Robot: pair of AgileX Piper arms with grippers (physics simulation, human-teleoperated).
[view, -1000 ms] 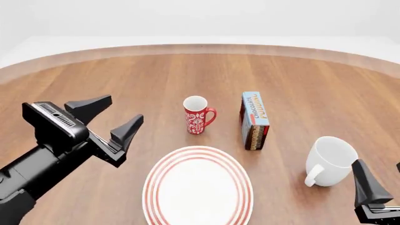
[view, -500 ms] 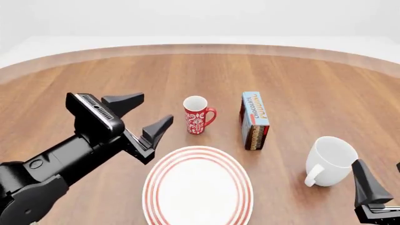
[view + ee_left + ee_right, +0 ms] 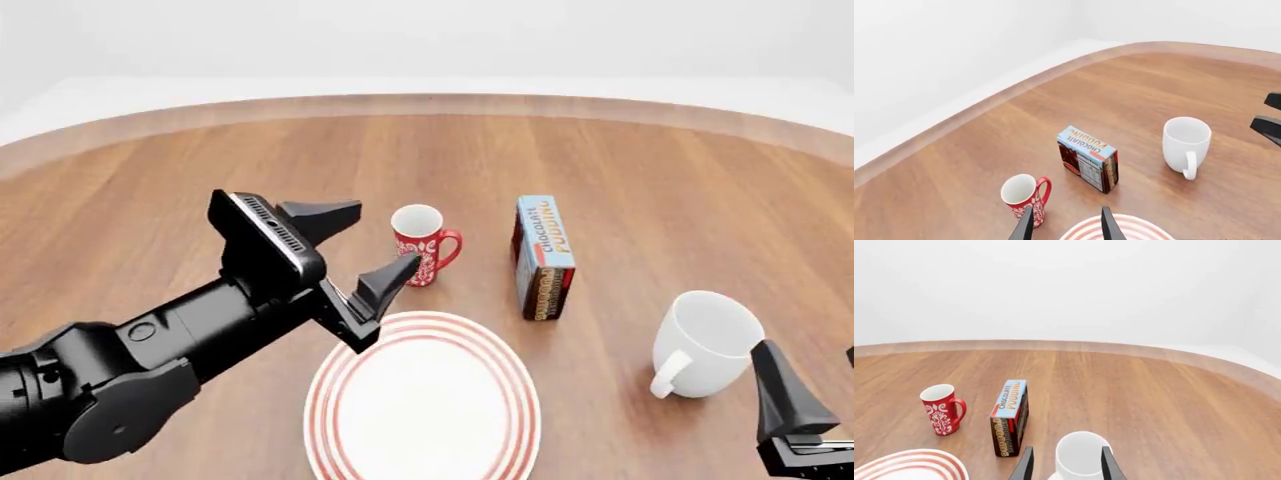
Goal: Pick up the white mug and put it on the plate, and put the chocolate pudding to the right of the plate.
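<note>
Mug [image 3: 705,343]: lower right of frame; glossy, rigid, likely slippery; grip across rim wall.
Pudding [image 3: 543,256]: light carton; pinch flat faces.
Left gripper [image 3: 363,248]: released, empty.
Right gripper [image 3: 1065,466]: spread, empty.

Left end effector [image 3: 358,243] raised, fingers spread; right end effector [image 3: 817,392] low — seemingly spread too.

the light blue face of the chocolate pudding [image 3: 546,243] carton reads "chocolate pudding".
</note>
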